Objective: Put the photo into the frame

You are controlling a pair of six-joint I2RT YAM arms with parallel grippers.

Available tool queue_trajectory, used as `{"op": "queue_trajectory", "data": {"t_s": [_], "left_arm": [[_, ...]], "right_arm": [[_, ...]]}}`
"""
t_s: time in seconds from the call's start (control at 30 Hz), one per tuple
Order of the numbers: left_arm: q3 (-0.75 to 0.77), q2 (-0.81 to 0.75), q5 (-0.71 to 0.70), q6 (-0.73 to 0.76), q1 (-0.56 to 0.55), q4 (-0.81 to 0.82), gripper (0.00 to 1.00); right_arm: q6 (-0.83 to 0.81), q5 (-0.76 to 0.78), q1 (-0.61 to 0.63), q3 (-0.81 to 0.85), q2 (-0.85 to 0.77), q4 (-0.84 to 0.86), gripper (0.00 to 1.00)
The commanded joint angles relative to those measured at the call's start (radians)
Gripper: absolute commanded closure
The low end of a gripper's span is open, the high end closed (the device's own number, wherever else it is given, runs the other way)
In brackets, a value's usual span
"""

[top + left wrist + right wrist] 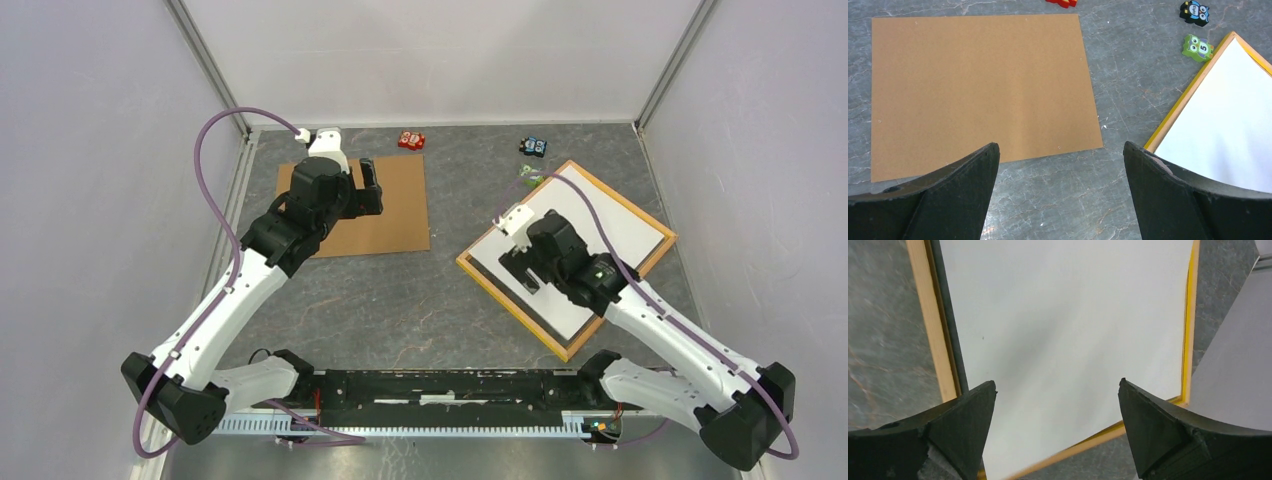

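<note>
Photo (1068,325), white back up in frame (928,325), printed face hidden; right tool (1058,381) and left tool (1060,144) both spread apart.

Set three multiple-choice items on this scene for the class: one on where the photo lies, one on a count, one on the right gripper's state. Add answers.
1. The photo lies: A under the frame; B inside the frame; C beside the frame.
2. How many small toys are there? A one; B five; C three.
3. The right gripper is: A open, empty; B shut on the photo; C shut on the frame.
Answers: 1 B, rails surround its white back; 2 C, one red, one black, one green; 3 A, fingers spread wide above the photo.
</note>
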Motion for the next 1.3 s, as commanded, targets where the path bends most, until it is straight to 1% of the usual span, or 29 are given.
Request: {"op": "queue_trajectory", "data": {"t_s": [0.0, 0.1, 0.2, 0.23, 0.27, 0.3, 0.37, 0.4, 0.43, 0.47, 0.57, 0.67, 0.73, 1.0, 1.27], "left_arm": [[0.035, 0.009, 0.010, 0.052, -0.004, 0.016, 0.00], [0.033, 0.008, 0.012, 0.052, -0.003, 0.017, 0.00], [0.030, 0.005, 0.011, 0.051, -0.004, 0.022, 0.00], [0.025, 0.002, 0.015, 0.050, -0.003, 0.028, 0.00], [0.019, 0.000, 0.018, 0.050, -0.004, 0.037, 0.00], [0.010, -0.003, 0.021, 0.050, -0.004, 0.046, 0.00], [0.000, -0.009, 0.022, 0.050, -0.003, 0.059, 0.00], [-0.003, -0.012, 0.020, 0.052, -0.003, 0.066, 0.00], [-0.007, -0.015, 0.018, 0.054, -0.004, 0.071, 0.00], [-0.011, -0.015, 0.017, 0.056, -0.003, 0.075, 0.00], [-0.016, -0.016, 0.019, 0.059, -0.004, 0.080, 0.00], [-0.017, -0.015, 0.026, 0.059, -0.003, 0.083, 0.00], [-0.016, -0.016, 0.028, 0.061, -0.004, 0.084, 0.00], [-0.021, -0.011, 0.045, 0.059, -0.003, 0.087, 0.00], [-0.020, -0.008, 0.050, 0.058, -0.003, 0.089, 0.00]], "right_arm": [[0.252, -0.016, -0.003, 0.147, 0.031, -0.001, 0.02], [0.406, 0.016, -0.011, 0.159, 0.078, 0.083, 0.02], [0.495, 0.063, -0.051, 0.073, 0.117, 0.297, 0.02], [0.522, 0.053, -0.090, 0.042, 0.133, 0.368, 0.02], [0.545, 0.026, -0.125, 0.014, 0.156, 0.450, 0.02], [0.577, -0.033, -0.178, -0.006, 0.182, 0.528, 0.02], [0.648, -0.200, -0.271, -0.033, 0.266, 0.657, 0.02], [0.683, -0.299, -0.303, -0.036, 0.310, 0.719, 0.02], [0.694, -0.360, -0.320, -0.029, 0.364, 0.767, 0.02], [0.694, -0.411, -0.326, 0.003, 0.410, 0.773, 0.02], [0.683, -0.428, -0.330, 0.060, 0.523, 0.793, 0.02], [0.707, -0.461, -0.338, 0.099, 0.593, 0.798, 0.02], [0.730, -0.479, -0.338, 0.095, 0.619, 0.837, 0.02], [0.781, -0.526, -0.337, 0.140, 0.719, 0.879, 0.04], [0.784, -0.528, -0.330, 0.135, 0.745, 0.876, 0.05]]}}
